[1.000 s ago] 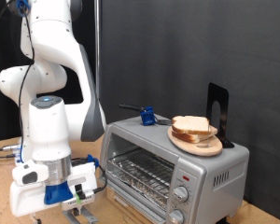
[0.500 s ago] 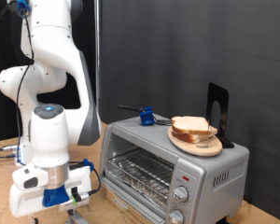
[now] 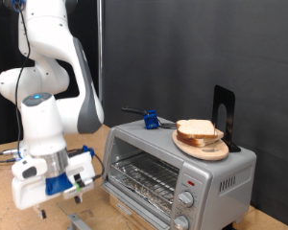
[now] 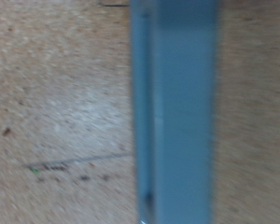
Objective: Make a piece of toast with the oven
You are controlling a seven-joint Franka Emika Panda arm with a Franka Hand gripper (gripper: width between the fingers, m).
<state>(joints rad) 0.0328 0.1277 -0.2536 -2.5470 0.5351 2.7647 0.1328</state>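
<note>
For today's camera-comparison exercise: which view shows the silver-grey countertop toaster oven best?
The exterior view: the silver-grey toaster oven appears mostly in frame, with its wire rack, knobs and the bread slices on top. The wrist view shows only a speckled surface and the handle bar of its open door, a blurred blue strip.

Black curtain backdrop [image 3: 173, 57] behind the setup, a vertical seam near centre. Light wooden tabletop [image 3: 2, 158] at exterior view's left, speckled and scuffed up close. Even, diffuse lighting.
</note>
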